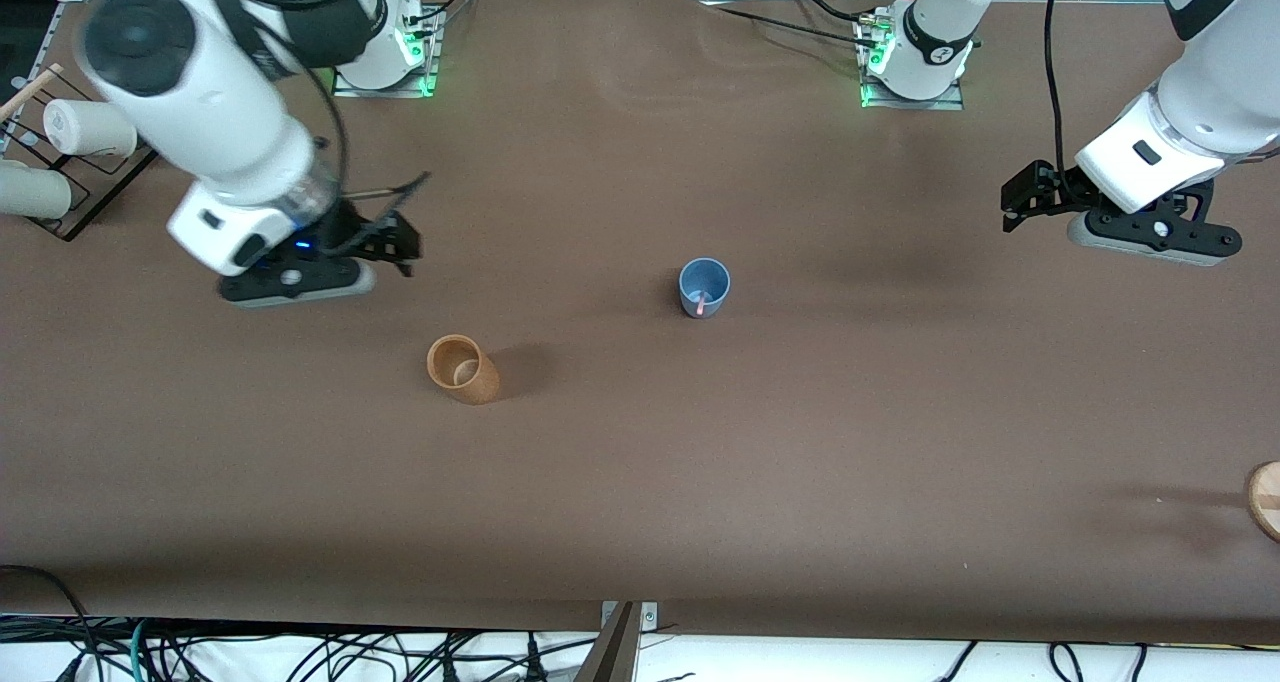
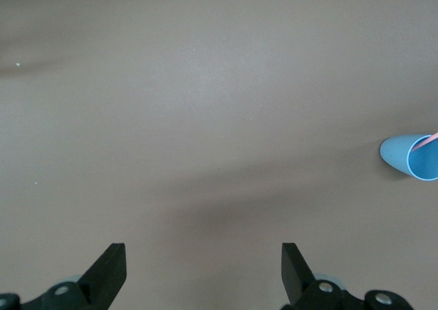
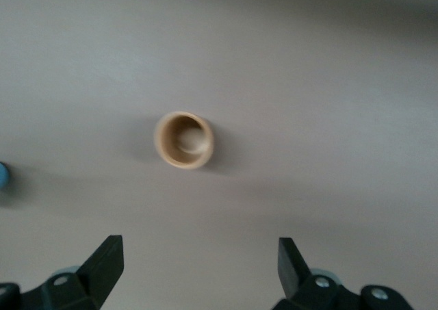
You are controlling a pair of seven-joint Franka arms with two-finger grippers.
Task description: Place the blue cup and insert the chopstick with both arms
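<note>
The blue cup (image 1: pixel 704 284) stands upright near the middle of the table. The pink chopstick (image 1: pixel 704 304) stands inside it and leans on the rim. My left gripper (image 1: pixel 1024 203) is open and empty, up over bare table toward the left arm's end. Its wrist view shows the blue cup (image 2: pixel 415 156) with the chopstick (image 2: pixel 426 141) at the frame's edge, away from the open gripper (image 2: pixel 204 269). My right gripper (image 1: pixel 397 242) is open and empty, over bare table toward the right arm's end. In its wrist view the gripper (image 3: pixel 200 265) is open, and a sliver of the blue cup (image 3: pixel 3 176) shows.
A tan-brown cup (image 1: pixel 462 367) stands nearer to the front camera than the right gripper; it also shows in the right wrist view (image 3: pixel 183 140). A rack with white cups (image 1: pixel 88 127) and a pale wooden stick (image 1: pixel 30 89) sits at the right arm's end. A round wooden thing (image 1: pixel 1266 498) lies at the left arm's end.
</note>
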